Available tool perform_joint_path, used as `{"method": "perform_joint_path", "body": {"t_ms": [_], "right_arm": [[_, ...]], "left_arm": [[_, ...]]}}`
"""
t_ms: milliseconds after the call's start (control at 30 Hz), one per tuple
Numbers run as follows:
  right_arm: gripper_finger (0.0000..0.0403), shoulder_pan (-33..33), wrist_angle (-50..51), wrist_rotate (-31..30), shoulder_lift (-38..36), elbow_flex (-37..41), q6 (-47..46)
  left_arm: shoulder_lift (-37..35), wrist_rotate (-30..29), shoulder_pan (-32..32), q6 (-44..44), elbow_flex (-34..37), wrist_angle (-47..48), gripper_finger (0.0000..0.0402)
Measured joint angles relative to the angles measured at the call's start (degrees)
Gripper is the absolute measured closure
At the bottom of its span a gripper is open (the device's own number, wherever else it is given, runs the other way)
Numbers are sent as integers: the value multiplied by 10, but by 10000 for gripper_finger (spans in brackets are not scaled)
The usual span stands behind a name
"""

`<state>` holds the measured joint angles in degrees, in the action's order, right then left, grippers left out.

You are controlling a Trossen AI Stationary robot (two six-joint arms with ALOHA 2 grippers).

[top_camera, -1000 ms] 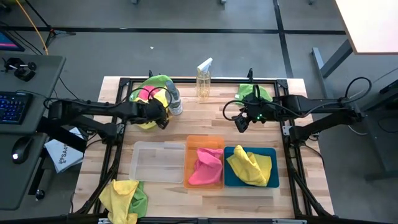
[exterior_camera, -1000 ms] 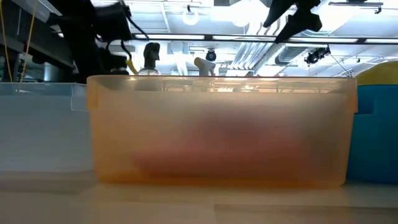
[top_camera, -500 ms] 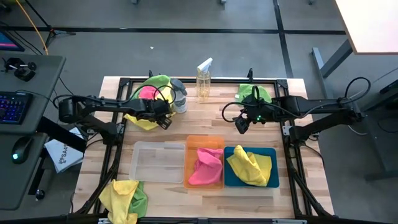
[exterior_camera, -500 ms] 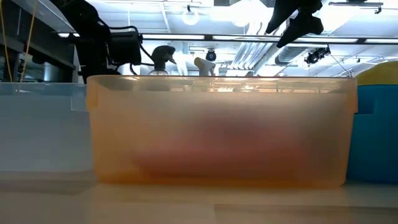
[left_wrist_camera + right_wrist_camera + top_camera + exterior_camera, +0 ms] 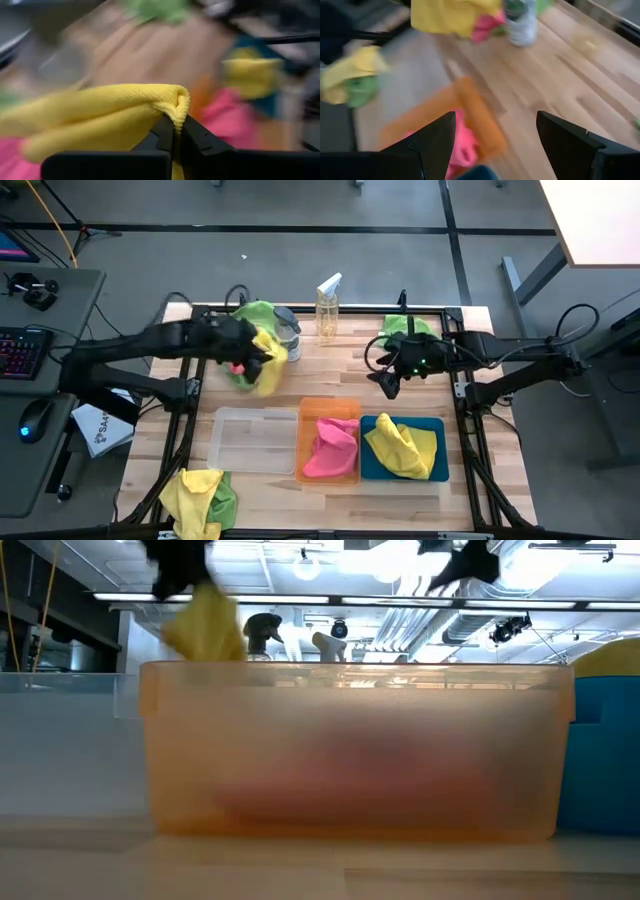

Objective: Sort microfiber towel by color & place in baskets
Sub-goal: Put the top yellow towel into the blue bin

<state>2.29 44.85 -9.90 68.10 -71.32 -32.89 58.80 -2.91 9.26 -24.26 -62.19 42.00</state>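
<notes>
left claw (image 5: 175,142): closed on a fold of a yellow towel (image 5: 100,117), pinched at the edge so the rest hangs free; sits above the back-left of the surface (image 5: 330,370), just in front of the towel pile.
yellow towel: lifted clear of the wood, blurred in the high view (image 5: 268,360); dangles over the rim line of the orange basket in the low view (image 5: 205,625); judged to be on its way to a basket.
towel pile (image 5: 250,320): green and pink cloth bunched at the back-left corner, beside a small jar (image 5: 287,340); source heap, so the claw works from there.
right claw (image 5: 495,145): fingers spread wide, nothing between them; hovers over the back-right of the surface (image 5: 388,380), looks like it is waiting.
green towel (image 5: 408,330): lies at the back-right, near the right arm, not yet sorted.
clear basket (image 5: 255,442): front row, left; looks empty.
orange basket (image 5: 328,440): front row, middle, touching the blue one; holds a pink towel (image 5: 330,448).
blue basket (image 5: 402,448): front row, right; holds a yellow towel already, so the likely target for the one in hand.
spray bottle (image 5: 327,308): upright at the back centre, out of the carry path.
front-left heap (image 5: 200,495): yellow and green cloth at the surface's corner, untouched.
</notes>
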Motion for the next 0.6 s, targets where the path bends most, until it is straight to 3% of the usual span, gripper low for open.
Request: {"method": "perform_joint_path", "body": {"t_ms": [133,300,467,600], "right_arm": [[130,0,-46,44,0,-21,37],[130,0,-107,114,0,-32,72],[130,1,-151,150,0,-33,79],[130,15,-155,135,1,-33,113]], "left_arm": [[22,19,-67,30,-91,4,401],[119,-9,-126,113,-172,-10,401],[231,-13,-133,244,-234,-82,401],[297,-14,-125,312,-289,-107,401]]}}
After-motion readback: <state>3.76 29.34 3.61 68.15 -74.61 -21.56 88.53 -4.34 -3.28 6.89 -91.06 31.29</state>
